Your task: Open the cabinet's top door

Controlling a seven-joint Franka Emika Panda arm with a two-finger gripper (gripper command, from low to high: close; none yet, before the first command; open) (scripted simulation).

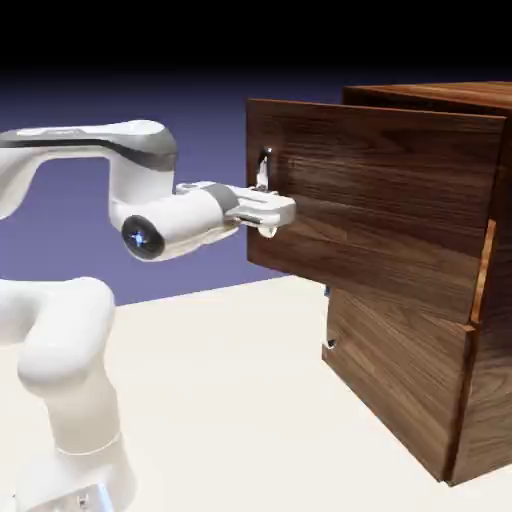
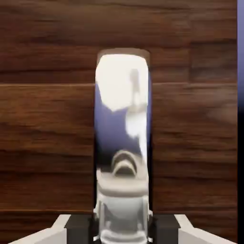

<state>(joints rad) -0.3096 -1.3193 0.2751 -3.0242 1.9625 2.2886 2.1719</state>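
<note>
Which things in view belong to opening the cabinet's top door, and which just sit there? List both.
Part of the job:
- top door, standing ajar
- its silver handle, between the fingertips
- gripper, closed on that handle
- cabinet

Not needed:
- lower panel
- lower handle
- pale tabletop

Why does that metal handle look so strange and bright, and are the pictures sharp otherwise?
Hand view: the polished handle mirrors its surroundings, with a burnt-out white patch up top and blue-violet below; wood grain a little soft. Exterior view: a small glint on the same handle, pale highlights washing out detail on the white arm, top door dark but its grain readable.
</note>
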